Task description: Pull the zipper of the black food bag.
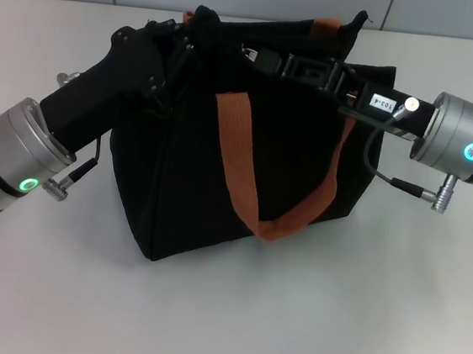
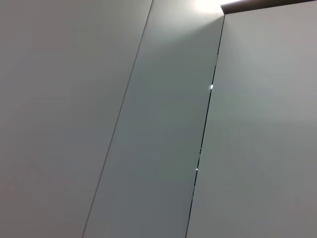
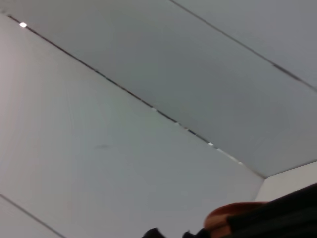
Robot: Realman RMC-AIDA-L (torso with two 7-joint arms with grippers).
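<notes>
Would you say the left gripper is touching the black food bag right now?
Touching: in the head view the left gripper presses into the bunched top corner of the black food bag.

The left arm [image 1: 5, 165] ends in a silver metal cylinder ringed by black bands, with a small glowing green ring light on its face; a thin black cable and a silver plug leave it, and a black angular housing carries on to the left gripper [image 1: 179, 40]. The right arm [image 1: 468, 146] has a matching silver cylinder with a teal ring light, a looping black cable, a silver connector, and a white label printed with digits near the black right gripper [image 1: 303, 66].
</notes>
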